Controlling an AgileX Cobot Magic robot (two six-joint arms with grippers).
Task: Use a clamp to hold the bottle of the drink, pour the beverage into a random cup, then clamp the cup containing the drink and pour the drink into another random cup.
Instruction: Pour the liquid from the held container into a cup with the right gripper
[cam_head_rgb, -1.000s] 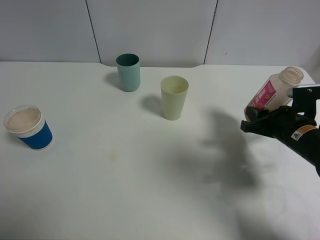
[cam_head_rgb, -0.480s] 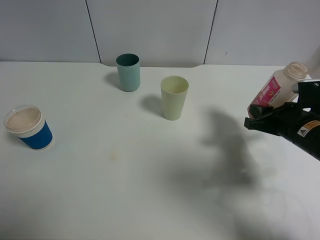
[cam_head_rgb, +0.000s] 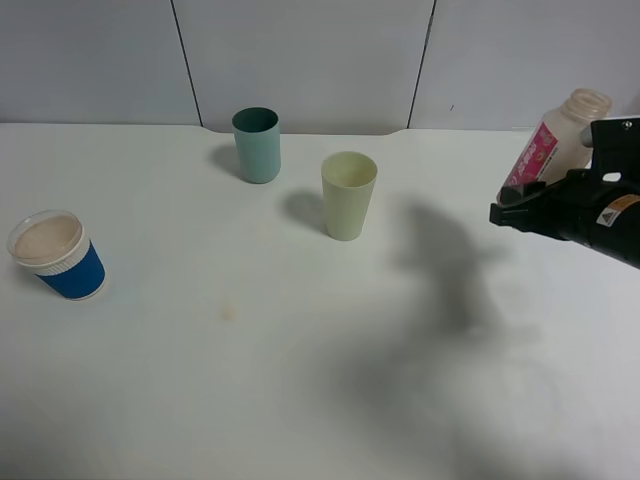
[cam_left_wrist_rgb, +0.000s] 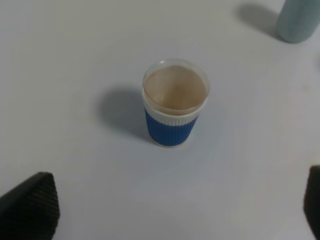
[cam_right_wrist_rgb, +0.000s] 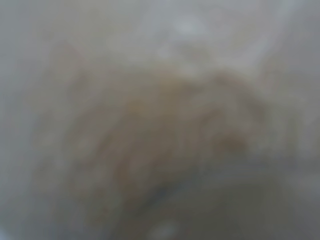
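A white drink bottle (cam_head_rgb: 553, 143) with a pink label is held tilted in my right gripper (cam_head_rgb: 517, 211), above the table at the far right. In the right wrist view the bottle (cam_right_wrist_rgb: 160, 135) is only a beige blur that fills the picture. A pale yellow-green cup (cam_head_rgb: 349, 194) stands at mid-table and a teal cup (cam_head_rgb: 257, 144) behind it to the left. A blue sleeved paper cup (cam_head_rgb: 58, 257), beige inside, stands at the far left. The left wrist view shows this blue cup (cam_left_wrist_rgb: 175, 102) ahead of my open, empty left gripper (cam_left_wrist_rgb: 170, 220).
The white table (cam_head_rgb: 250, 380) ends at a grey panelled wall behind the cups. The teal cup (cam_left_wrist_rgb: 300, 20) shows at the corner of the left wrist view. A faint stain (cam_head_rgb: 228, 312) marks the table near the middle left.
My right gripper has moved up and toward the far right with the bottle, which now stands more upright. The cups and the left gripper have not moved.
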